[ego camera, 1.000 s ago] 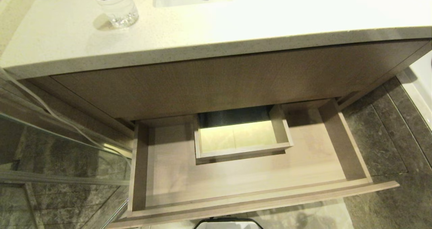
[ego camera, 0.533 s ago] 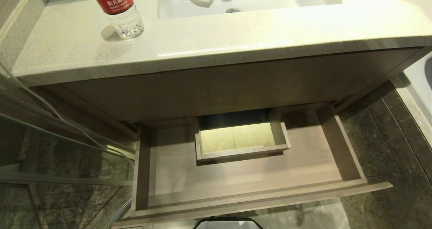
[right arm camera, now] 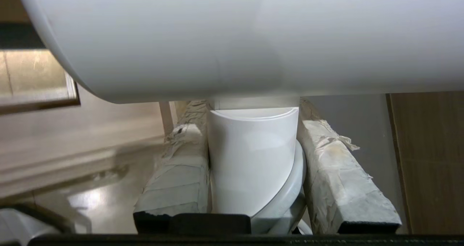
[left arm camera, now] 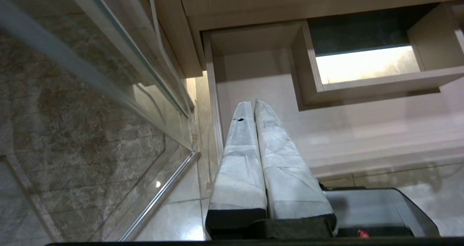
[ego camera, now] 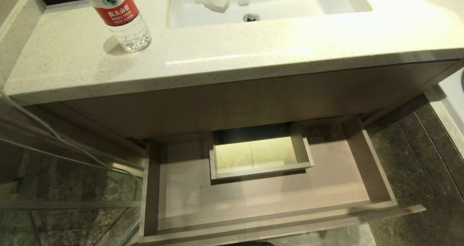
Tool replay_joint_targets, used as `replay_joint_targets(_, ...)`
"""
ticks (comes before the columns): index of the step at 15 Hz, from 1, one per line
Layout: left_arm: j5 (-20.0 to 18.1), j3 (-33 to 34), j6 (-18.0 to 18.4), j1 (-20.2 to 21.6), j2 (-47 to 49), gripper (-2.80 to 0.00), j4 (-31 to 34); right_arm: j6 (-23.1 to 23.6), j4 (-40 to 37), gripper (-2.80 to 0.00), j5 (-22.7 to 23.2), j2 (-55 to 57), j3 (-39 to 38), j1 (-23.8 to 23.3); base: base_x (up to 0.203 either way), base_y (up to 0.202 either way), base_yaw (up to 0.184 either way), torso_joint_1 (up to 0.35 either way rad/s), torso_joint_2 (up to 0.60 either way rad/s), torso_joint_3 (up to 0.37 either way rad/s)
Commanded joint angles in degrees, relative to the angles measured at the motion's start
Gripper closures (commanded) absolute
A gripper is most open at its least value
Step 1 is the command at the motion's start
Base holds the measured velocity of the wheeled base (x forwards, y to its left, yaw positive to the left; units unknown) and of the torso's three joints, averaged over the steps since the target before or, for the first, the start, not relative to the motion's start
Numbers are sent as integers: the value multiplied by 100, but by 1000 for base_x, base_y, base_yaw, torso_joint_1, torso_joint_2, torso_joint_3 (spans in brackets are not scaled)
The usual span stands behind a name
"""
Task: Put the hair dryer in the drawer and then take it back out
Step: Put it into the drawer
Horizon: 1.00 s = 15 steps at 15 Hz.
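The drawer (ego camera: 261, 197) stands pulled out under the vanity, light wood and bare inside, its floor wrapping a rectangular cut-out (ego camera: 259, 155). Neither gripper shows in the head view. In the right wrist view the white hair dryer (right arm camera: 253, 39) fills the frame, its barrel lying across. Its straight handle sits between the taped fingers (right arm camera: 181, 173) of my right gripper (right arm camera: 250, 108), which is shut on it. The left gripper (left arm camera: 250, 104) is shut on nothing and hangs by the left front corner of the drawer (left arm camera: 253, 79).
A water bottle (ego camera: 119, 17) with a red label stands on the speckled countertop (ego camera: 253, 57) beside the white sink (ego camera: 282, 3). A taller wood panel (ego camera: 235, 101) overhangs the drawer. A glass shower panel (ego camera: 54, 188) borders the left, dark floor tiles (ego camera: 417, 159) the right.
The whole head view has shifted as the camera moved: more of the sink and bottle shows, and the drawer sits lower in the picture. The drawer stays open and bare.
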<state>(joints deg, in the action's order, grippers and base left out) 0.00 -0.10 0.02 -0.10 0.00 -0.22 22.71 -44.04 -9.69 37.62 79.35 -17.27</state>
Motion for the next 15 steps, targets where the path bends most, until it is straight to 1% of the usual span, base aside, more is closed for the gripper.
replay_joint_targets(1, 0, 1, -2, 1, 9, 0, -5, 14, 152, 0, -15, 4, 19, 5, 0, 0, 0, 311, -17, 270)
replay_joint_targets(4, 0, 1, -2, 1, 2, 0, -5, 14, 370, 0, -15, 61, 19, 14, 0, 0, 0, 317, -40, 274)
replay_joint_targets(10, 0, 1, -2, 1, 1, 0, -5, 14, 387, 0, -24, 183, -41, 17, 0, 0, 0, 345, -101, 241)
replay_joint_targets(13, 0, 1, -2, 1, 0, 0, -5, 14, 415, 0, -32, 527, 22, 21, 0, 0, 0, 365, -161, 202)
replay_joint_targets(15, 0, 1, -2, 1, 8, 0, -5, 14, 656, 0, -39, 822, 13, 22, 0, 0, 0, 372, -187, 184)
